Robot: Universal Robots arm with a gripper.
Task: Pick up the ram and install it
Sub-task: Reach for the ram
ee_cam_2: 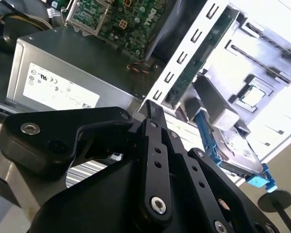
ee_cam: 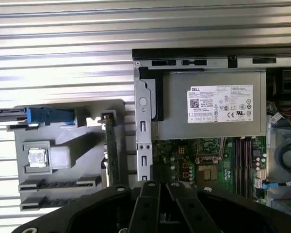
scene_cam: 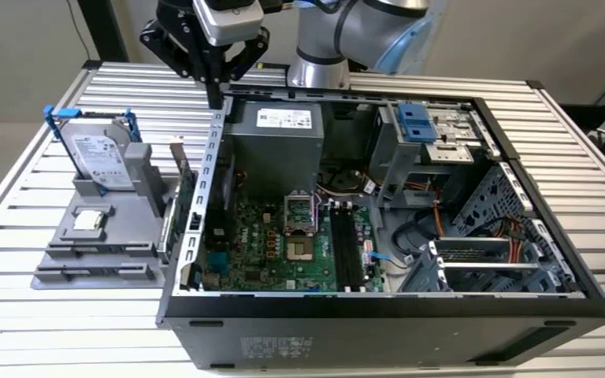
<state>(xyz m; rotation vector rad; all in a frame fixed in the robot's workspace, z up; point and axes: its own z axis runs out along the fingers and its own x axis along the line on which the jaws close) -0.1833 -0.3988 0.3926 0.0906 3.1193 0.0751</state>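
The ram [ee_cam: 110,150] sits in the long, low slots at the front of the grey holder [ee_cam: 63,141], outside the open computer case. It also shows as a dark strip in the exterior view [scene_cam: 187,177] and at the upper right in the second wrist view [ee_cam_2: 199,63]. My gripper [scene_cam: 215,98] hangs above the case's back corner on the holder's side, higher than the ram and apart from it. Its black fingers [ee_cam: 153,204] meet with nothing between them. The long memory slots [scene_cam: 350,252] lie on the motherboard inside the case.
The holder also carries a silver hard drive [scene_cam: 101,161] with blue rails, a small square chip [scene_cam: 90,220] and a card with a metal bracket [scene_cam: 173,232]. Inside the case are a power supply [scene_cam: 276,138] and drive cages [scene_cam: 434,130]. All of it stands on a slatted metal table [scene_cam: 61,315].
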